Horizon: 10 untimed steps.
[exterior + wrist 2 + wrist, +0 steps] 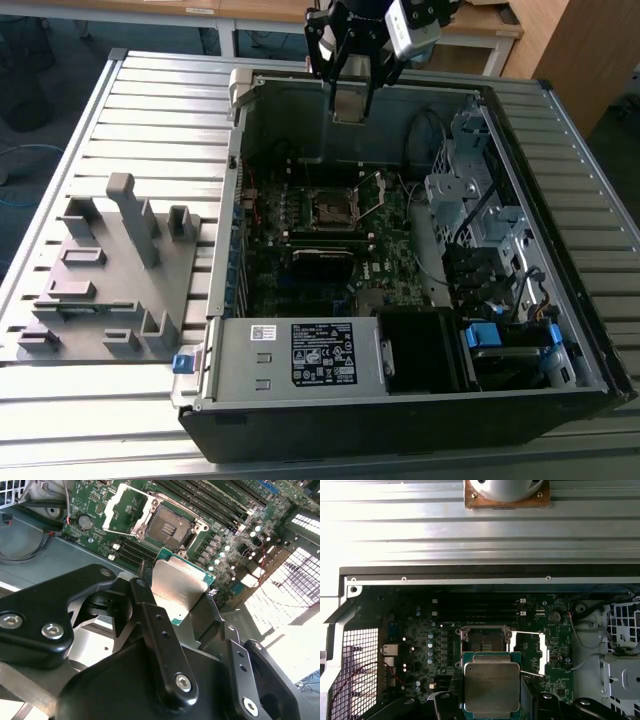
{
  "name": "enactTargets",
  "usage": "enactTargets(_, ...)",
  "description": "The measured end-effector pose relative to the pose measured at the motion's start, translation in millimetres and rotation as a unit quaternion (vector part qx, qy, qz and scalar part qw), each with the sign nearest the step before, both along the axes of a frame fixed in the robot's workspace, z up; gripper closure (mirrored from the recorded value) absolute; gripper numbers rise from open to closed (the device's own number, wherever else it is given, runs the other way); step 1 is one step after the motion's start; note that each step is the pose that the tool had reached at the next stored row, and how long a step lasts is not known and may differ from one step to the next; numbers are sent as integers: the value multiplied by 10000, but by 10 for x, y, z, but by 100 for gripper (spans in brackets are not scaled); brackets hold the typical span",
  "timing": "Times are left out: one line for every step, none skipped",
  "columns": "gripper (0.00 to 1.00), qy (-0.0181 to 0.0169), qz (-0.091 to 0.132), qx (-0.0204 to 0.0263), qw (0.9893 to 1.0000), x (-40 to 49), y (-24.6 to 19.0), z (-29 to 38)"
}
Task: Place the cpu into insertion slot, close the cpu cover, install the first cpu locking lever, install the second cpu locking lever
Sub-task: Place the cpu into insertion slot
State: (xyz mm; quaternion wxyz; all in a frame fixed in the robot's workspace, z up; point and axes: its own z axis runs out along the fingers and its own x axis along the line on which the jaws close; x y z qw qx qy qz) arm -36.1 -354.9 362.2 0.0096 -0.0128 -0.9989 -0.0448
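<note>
our pincer is pinching the cpu. its black fingers press on two opposite edges of the chip. the silvery lid of the chip faces the camera in both wrist views, with the green rim showing around it.

in the exterior view the pincer hangs high over the open computer case, close to the case's far wall. the cpu is in the air, well apart from the circuit board beneath it.

the insertion slot lies on that board with its dark centre bare and its metal rim around it. the chip is not in it. in the first wrist view we see the slot just past the edge of the held chip.

the cpu cover is swung open. it stands up from its hinge just beside the slot, on the exterior view's right of it, and green board shows through its square window.

further out, a grey box with a printed label sits along the case's near side. drive bays with blue tabs fill the exterior view's right of the case.

the case lies on a slatted metal tabletop. a grey moulded fixture stands on the tabletop at the exterior view's left, near the case.
</note>
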Motion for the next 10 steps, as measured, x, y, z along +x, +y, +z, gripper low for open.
enactTargets(46,0,0,0,10000,0,0,0)
enactTargets(46,0,0,1,10000,0,0,-1)
enactTargets(46,0,0,1,10000,0,0,-1)
enactTargets(46,0,0,0,10000,0,0,-2)
enactTargets(46,-1,0,2,10000,0,0,-7)
enactTargets(46,-1,0,2,10000,0,0,-13)
enactTargets(46,-1,0,1,10000,0,0,-19)
enactTargets(46,0,0,1,10000,0,0,-24)
enactTargets(46,0,0,1,10000,0,0,-29)
enactTargets(46,0,0,0,10000,0,0,-31)
